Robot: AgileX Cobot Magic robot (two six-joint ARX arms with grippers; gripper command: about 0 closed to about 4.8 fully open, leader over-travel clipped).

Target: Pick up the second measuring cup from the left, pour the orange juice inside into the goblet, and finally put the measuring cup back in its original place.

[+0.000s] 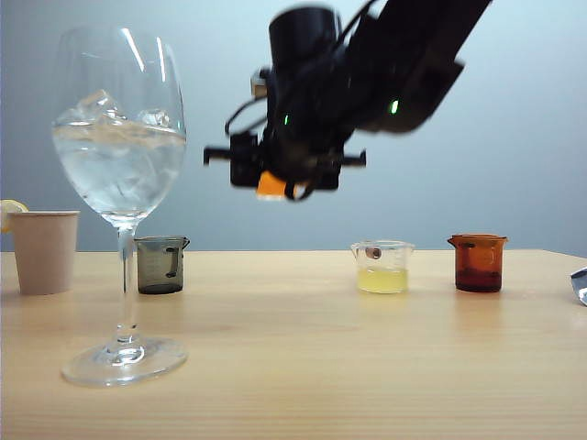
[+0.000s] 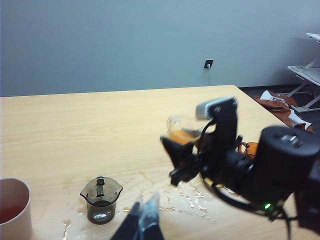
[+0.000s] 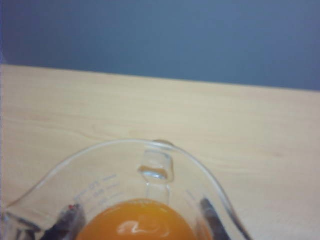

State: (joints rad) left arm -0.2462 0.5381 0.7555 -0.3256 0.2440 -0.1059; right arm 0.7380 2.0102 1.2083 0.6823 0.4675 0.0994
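Though the right arm hangs in plain sight above the table, its own dark bulk hides nearly all of the second measuring cup; from the front only a scrap of the orange juice peeps out below the right gripper. That gripper is up in the air to the right of the goblet, about level with its bowl, pinching the clear cup between its fingers, whose dark tips show through the glass on either side of the juice.

The goblet holds clear liquid and ice. Behind it and to its left stands a beige paper cup; just behind its stem on the right is a smoky grey cup. Well to the goblet's right sit a clear cup of pale yellow liquid and an amber cup.

The left gripper is high above the table, mostly cropped, its fingers close together with nothing between them that I can see. Wet spots glisten on the wood beside the grey cup.
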